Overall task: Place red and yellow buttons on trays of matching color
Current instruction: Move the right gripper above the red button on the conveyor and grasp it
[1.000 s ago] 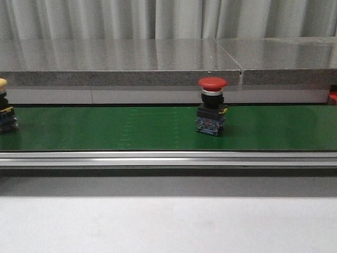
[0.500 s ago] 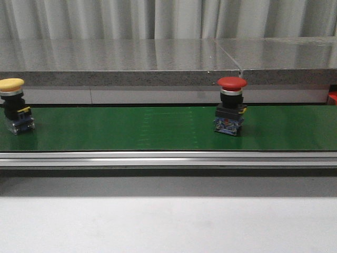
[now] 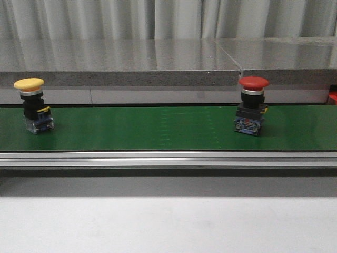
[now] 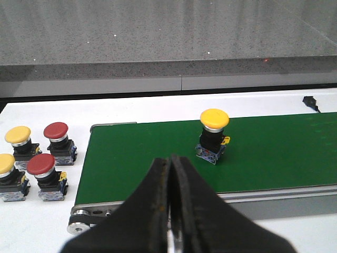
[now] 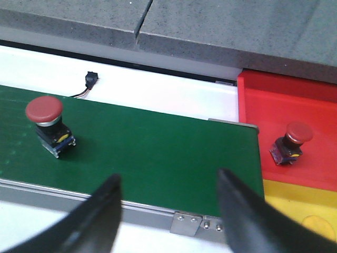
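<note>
red button (image 3: 253, 107) upright on green belt (image 3: 158, 129) toward its right end, yellow button (image 3: 35, 107) upright far left; right gripper (image 5: 168, 197) wide apart, empty, over belt end beside red tray (image 5: 310, 105), likely to catch red; left gripper (image 4: 169, 179) closed, empty.

Yellow button (image 3: 32, 105) left, red button (image 3: 252, 106) right (both upright), green belt (image 3: 158, 129)
</note>
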Tool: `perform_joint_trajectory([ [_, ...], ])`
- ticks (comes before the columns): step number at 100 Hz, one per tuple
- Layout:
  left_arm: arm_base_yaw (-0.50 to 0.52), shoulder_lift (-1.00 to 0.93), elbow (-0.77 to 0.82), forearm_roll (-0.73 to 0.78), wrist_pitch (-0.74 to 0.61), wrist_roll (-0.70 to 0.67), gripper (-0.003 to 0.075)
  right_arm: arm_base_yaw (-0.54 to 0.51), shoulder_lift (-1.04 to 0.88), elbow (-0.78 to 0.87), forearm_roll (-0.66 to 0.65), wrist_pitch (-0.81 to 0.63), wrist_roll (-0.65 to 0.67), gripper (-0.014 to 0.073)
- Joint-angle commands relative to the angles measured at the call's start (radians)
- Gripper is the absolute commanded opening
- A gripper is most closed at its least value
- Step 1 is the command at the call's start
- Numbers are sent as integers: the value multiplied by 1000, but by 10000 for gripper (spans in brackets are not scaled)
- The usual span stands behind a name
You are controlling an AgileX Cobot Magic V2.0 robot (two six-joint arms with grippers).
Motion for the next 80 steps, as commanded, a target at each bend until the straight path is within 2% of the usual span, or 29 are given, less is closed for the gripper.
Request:
perform_joint_trajectory([
  [1,-5,10,-24,-18,-67,-2,-19,2,2,-23,21,-62,-12,671],
  [10,-5,10,-24,-18,-67,-2,-19,2,2,-23,26,-69,-12,633],
  [29,-5,10,-24,-18,-67,-2,-19,4,68,-26,36,-67,-12,633],
  [50,-5,10,-24,-18,-67,-2,-19,51,246,-92,45,-11,-28,633],
  [80,-5,10,-24,-18,-67,-2,-19,137,542,-199,45,-22,-45,633],
])
